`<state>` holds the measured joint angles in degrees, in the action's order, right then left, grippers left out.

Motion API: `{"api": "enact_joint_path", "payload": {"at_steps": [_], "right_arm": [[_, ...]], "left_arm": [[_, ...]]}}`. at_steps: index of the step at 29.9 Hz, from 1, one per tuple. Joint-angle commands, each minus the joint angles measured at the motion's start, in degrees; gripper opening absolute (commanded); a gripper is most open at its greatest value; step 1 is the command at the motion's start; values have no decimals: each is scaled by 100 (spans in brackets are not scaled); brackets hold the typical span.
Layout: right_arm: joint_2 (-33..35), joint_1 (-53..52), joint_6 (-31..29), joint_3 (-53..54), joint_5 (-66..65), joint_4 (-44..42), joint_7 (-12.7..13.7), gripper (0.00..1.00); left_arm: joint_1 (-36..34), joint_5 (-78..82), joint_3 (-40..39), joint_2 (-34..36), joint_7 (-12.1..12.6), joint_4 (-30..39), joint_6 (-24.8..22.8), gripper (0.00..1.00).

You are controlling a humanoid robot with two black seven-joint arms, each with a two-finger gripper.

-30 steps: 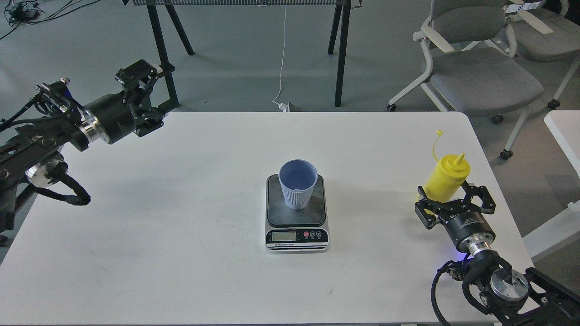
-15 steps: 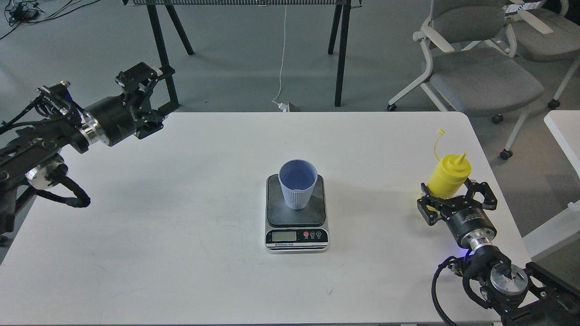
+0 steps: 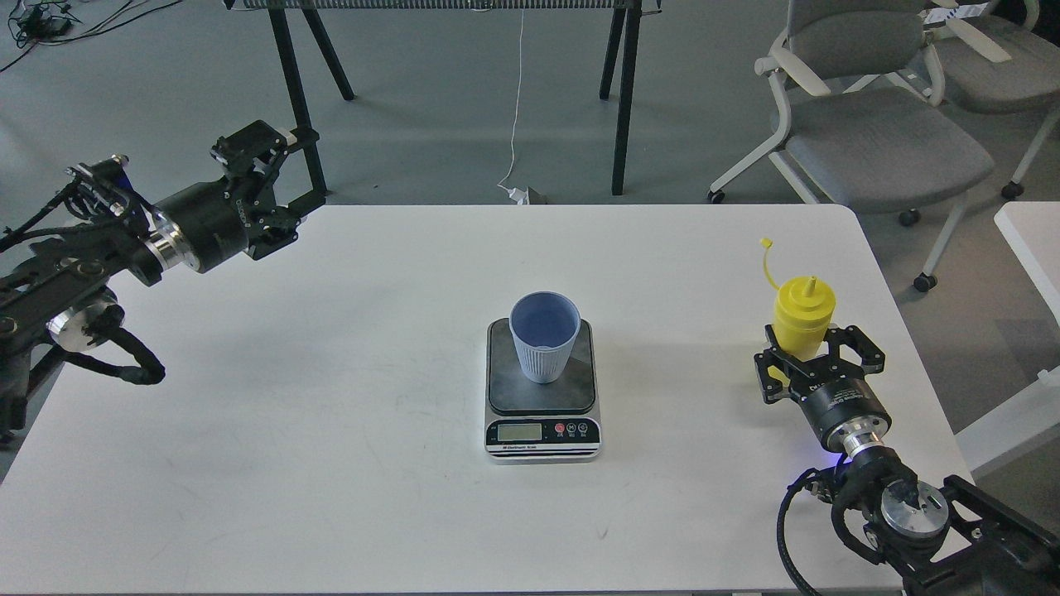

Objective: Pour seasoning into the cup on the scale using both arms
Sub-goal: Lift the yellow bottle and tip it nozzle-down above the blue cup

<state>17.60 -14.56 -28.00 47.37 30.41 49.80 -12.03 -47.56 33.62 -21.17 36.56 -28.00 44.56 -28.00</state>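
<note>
The yellow seasoning bottle (image 3: 801, 317) stands upright near the table's right edge, with its cap strap sticking up to the left. My right gripper (image 3: 816, 354) sits around its lower body, one finger on each side, closed on it. The light-blue ribbed cup (image 3: 544, 335) stands upright and looks empty on the dark plate of the scale (image 3: 542, 396) at the table's middle. My left gripper (image 3: 286, 178) is open and empty, held above the table's far left corner, far from the cup.
The white table (image 3: 331, 372) has its right edge just beyond the bottle. Grey office chairs (image 3: 869, 132) stand behind the far right corner. Black stand legs (image 3: 298, 91) are behind the left gripper. Another white table's corner (image 3: 1031, 240) is at the far right.
My right gripper has moved a little left with the bottle, which went from leaning right to upright. The left arm has barely shifted.
</note>
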Motion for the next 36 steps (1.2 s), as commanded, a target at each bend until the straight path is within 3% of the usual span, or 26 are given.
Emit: {"api": "enact_joint_path", "payload": {"at_steps": [1,5,9,15,23,29,36], "right_arm": [[321,-125,0,315,-18,590,-1,1],[1226,-1011,0,413,-543,1163,-1,1],[1588,-2066,0,168,-1703,1199,-10,1],[1747,-3833,31,-1649,-3093,997,-194,2],[1133,-4853,839,-2750,-4920,338,-247,2],[307,-5487,963,-3857,-5721,-505,-247,2],[-616,-5531,963,-4025,-6591,-1244,-247,2]], "left_arm": [[1,-5,-1,0,0,0,0,99],[1,-5,-10,0,0,0,0,99],[-7,-5,-27,-35,0,9,0,99],[-16,-5,-45,-149,0,9,0,99],[10,-5,-45,-132,0,9,0,99],[10,-5,-54,-141,0,9,0,99],[10,-14,-63,-158,0,9,0,99]]}}
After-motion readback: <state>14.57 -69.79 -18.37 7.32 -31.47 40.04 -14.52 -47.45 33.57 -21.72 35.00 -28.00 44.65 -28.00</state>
